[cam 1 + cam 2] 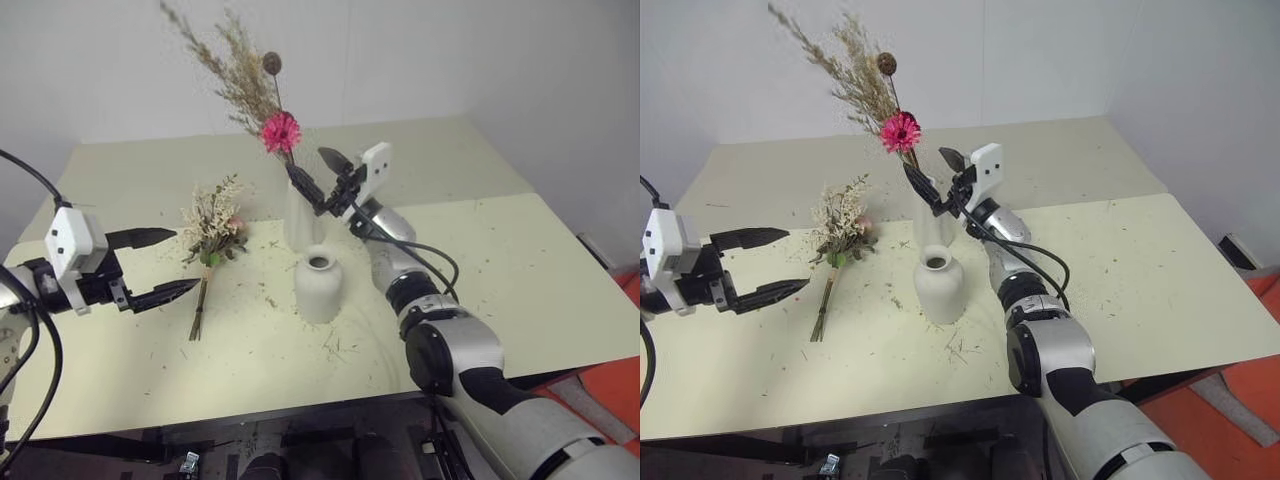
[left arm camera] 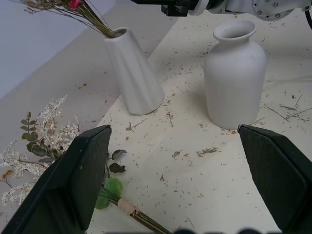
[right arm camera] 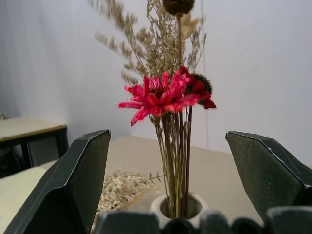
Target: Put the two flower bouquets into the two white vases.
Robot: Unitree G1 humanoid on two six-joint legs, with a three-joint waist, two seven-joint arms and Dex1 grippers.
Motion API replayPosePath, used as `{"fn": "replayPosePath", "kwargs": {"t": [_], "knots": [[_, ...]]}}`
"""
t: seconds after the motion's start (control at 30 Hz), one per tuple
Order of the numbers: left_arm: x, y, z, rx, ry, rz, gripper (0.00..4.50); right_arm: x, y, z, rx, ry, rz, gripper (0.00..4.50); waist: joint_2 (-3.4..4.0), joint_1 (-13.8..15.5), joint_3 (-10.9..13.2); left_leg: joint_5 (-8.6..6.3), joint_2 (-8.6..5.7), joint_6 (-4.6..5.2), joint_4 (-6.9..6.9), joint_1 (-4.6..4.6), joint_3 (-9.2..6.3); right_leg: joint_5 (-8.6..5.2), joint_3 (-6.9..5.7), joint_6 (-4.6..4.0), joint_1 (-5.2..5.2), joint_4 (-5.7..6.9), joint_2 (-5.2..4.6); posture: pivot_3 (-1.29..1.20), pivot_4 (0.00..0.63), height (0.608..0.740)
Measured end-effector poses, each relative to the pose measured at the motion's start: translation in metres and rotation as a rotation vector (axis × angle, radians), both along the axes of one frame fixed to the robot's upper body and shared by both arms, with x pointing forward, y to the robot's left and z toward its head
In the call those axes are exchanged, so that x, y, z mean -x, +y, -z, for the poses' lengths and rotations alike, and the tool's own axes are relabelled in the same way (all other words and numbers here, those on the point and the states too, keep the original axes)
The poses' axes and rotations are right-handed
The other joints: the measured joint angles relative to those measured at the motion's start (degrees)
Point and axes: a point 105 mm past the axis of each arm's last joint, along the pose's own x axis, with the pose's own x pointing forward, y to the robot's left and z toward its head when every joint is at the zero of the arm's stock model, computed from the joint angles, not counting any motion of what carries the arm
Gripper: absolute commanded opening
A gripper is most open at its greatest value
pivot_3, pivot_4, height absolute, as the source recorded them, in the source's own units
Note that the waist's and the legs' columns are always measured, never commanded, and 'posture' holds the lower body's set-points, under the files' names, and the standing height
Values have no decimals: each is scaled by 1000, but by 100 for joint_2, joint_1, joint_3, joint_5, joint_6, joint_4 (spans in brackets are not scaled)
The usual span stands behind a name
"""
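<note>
1. The right end effector (image 1: 322,174) is wide open and empty, its jaws on either side of the grass bunch (image 1: 248,85), which stands in the tall vase (image 1: 300,222). Backing out carelessly could snag the stems and tip the vase.
2. The left end effector (image 1: 160,266) is also wide open and empty, near the rose bunch (image 1: 212,232) lying on the surface (image 1: 520,270). Its sprigs could shed if pinched.
3. The squat vase (image 1: 319,284) is empty; its neck is narrow. The tall vase's base is just behind the squat one in the eye views.

The right gripper (image 1: 322,174) blocks a little of the tall vase (image 1: 297,228), and the dried-grass bunch (image 2: 73,9) gets cropped up top.
</note>
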Motion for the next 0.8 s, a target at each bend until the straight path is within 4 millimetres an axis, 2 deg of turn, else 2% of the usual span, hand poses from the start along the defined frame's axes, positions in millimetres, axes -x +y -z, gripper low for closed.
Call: {"fn": "replayPosePath", "kwargs": {"t": [0.27, 0.4, 0.5, 0.6, 0.7, 0.8], "knots": [[-2, 0, 4, 17, 0, -22, 4500, -6, -34, 0, 35, -15, 94, 4456, 0, 4, 0, 0, 1, 0, 0, 0, 2, 0, 1, 0, 0, -1, 0, 0, 150, 740], [-8, 7, 19, 52, 21, -183, 4500, 0, -61, 1, 95, -34, 117, 4456, -2, 26, -1, 0, -1, 1, 1, -4, -5, 1, 2, 1, 0, -2, -5, 0, 150, 740], [-14, 13, 29, 33, 42, -377, 4500, 11, -90, -1, 173, -41, 118, 4456, -3, 92, -2, -1, -2, 1, 7, -16, -12, 2, 0, 5, -3, -5, -6, 0, 150, 740], [-17, 8, 33, -39, 49, -536, 4500, 30, -113, -1, 317, -31, 92, 4456, -4, 194, -2, -1, -4, 1, 11, -18, -3, 4, -1, 8, 0, -7, -5, 0, 150, 740], [-21, -4, 38, -68, 83, -646, 4500, 49, -128, 1, 457, 9, 57, 4456, -5, 257, -3, -1, -4, 2, 12, -16, 9, 4, -3, 8, 8, -6, -1, 0, 150, 740], [-36, -15, 41, -52, 150, -736, 4500, 64, -133, 2, 547, 70, 11, 4456, -6, 317, -3, -1, -3, 1, 20, -11, 10, 7, -4, 6, 15, -13, 7, 0, 150, 740]]}}
